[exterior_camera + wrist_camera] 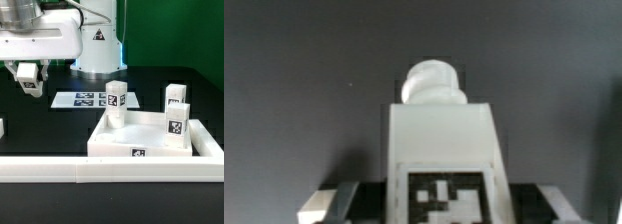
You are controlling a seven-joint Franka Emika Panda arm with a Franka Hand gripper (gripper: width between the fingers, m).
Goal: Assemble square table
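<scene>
Currently the hand (29, 80) is clamped on a leg block (441, 140): light, rigid, smooth plastic; grip its flat tagged sides, threaded tip clear, for the tabletop (150, 141)

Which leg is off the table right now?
The leg shut in the gripper, at the exterior view's left, held above the table. The other legs stand upright at the tabletop.
</scene>
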